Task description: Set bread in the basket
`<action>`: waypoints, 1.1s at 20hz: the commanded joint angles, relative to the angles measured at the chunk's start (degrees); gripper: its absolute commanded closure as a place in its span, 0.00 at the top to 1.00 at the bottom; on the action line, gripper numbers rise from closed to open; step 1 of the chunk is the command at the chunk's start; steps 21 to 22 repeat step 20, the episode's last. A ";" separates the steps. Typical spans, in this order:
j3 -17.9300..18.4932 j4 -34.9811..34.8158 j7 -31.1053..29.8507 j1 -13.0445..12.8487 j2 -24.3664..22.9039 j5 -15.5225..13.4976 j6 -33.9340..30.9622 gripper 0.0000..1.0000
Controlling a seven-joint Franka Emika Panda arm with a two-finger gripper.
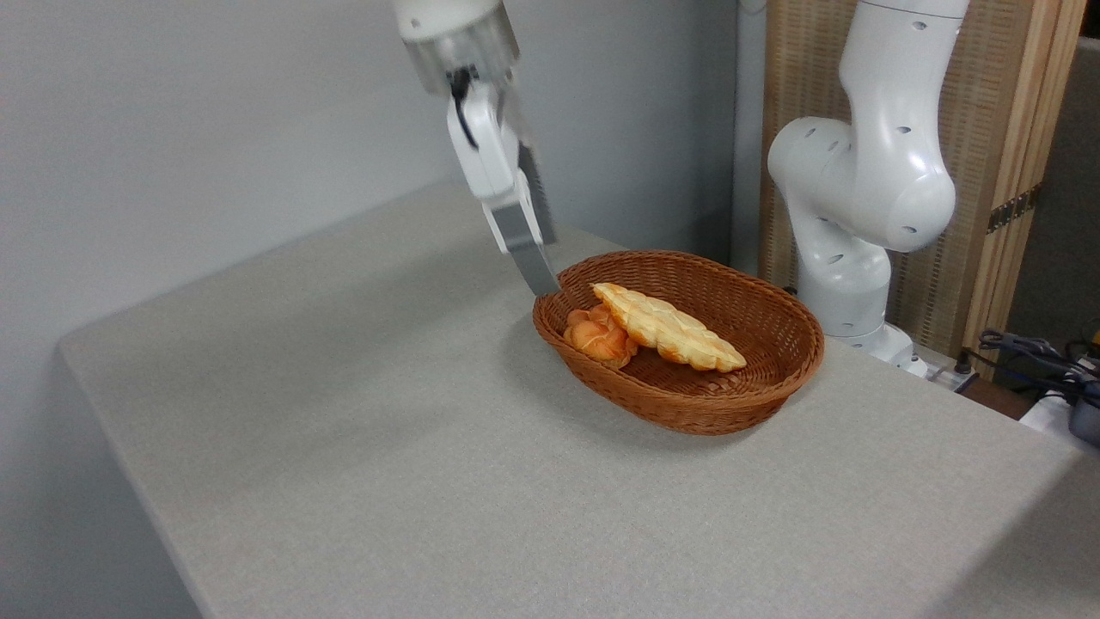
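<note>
The bread [669, 327] lies inside the basket [687, 404], slanting from the back left toward the right, its left part resting against a small orange bun [599, 335] that sits by the left wall. The tool [541, 279] hangs just outside the basket's back-left rim, tilted, holding nothing; from this side the two fingers overlap, so I cannot tell how far apart they stand. By the look of it the loaf is already placed and what remains is to draw away cleanly. The lowest fingertip is well above the braided rim, not touching it, but the safest way out seems to be up and back toward the left, away from the wicker, rather than sideways across it, since a snag could drag the light basket. There is plenty of bare counter [344, 430] to the left and front of the basket. To the right, the basket stands near the arm's base [859, 318] and the counter's far edge, leaving less room there.
</note>
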 commanded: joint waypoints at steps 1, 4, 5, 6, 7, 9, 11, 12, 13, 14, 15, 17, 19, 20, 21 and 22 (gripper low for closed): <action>0.28 4.71 -16.61 -0.21 0.28 0.01 1.01 1.00; 0.45 7.36 -29.71 -0.13 0.98 0.71 6.18 1.00; 0.54 7.71 -32.53 -0.13 1.42 0.89 9.25 1.00; 0.72 7.80 -33.52 -0.13 1.94 0.89 11.28 1.00; 0.80 7.80 -33.35 -0.13 2.47 0.98 12.43 1.00; 1.16 7.80 -32.91 -0.04 4.05 0.89 14.45 1.00; 1.33 8.50 -32.83 0.40 5.63 0.80 16.04 1.00; 1.77 9.46 -32.82 0.57 6.60 0.46 16.22 1.00; 2.56 10.69 -32.65 0.58 7.74 0.19 16.22 1.00; 3.43 12.18 -31.87 0.58 9.05 0.01 16.22 1.00; 3.53 13.67 -30.55 0.58 10.46 0.01 16.22 1.00; 3.70 16.58 -28.79 0.58 12.40 -1.38 16.13 1.00; 3.79 16.85 -28.87 0.66 12.41 -3.23 15.70 1.00; 3.79 16.85 -28.78 0.66 12.32 -3.33 15.61 1.00; 3.79 16.85 -28.78 0.66 12.32 -3.33 15.61 1.00; 3.79 16.85 -28.78 0.66 12.32 -3.33 15.61 1.00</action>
